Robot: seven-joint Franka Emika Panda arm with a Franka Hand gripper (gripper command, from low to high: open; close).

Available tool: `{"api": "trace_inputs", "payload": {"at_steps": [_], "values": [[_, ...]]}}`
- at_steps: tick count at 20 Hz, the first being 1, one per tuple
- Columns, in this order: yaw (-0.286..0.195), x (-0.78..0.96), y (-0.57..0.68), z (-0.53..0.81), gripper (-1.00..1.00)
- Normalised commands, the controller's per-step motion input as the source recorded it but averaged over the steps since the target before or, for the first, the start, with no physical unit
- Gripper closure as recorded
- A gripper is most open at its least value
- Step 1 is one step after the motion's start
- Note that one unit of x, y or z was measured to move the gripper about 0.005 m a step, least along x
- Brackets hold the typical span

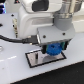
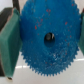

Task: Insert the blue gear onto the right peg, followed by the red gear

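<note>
Gripper (image 1: 52, 50) low over the plate (image 1: 34, 59), clamped on the blue gear (image 1: 53, 49). Wrist view: blue gear (image 2: 48, 37) fills most of the frame, toothed rim clear along the bottom, dark centre hole showing; a teal finger pad (image 2: 9, 40) presses its edge on one side, the opposite pad just visible at the frame edge. Exterior view: gear sits under the light grey gripper body, above the plate's right half, on the exterior view's right. Plate is grey with black rim, lying flat on the white table (image 1: 15, 70). Cannot tell whether the gear touches the plate. Left peg in sight, right peg hidden behind gripper and gear. Red gear not in sight.
</note>
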Motion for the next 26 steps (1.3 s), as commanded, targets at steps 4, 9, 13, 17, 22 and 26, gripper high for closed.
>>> {"api": "trace_inputs", "payload": {"at_steps": [4,9,13,17,22,26], "values": [[0.0,0.07,0.02,0.22,1.0],[0.0,0.05,-0.1,-0.16,1.0],[0.0,0.11,-0.12,-0.33,1.0],[0.0,0.1,-0.01,-0.22,1.0],[0.0,0.05,0.04,-0.05,1.0],[0.0,-0.01,0.12,0.26,-1.0]]}}
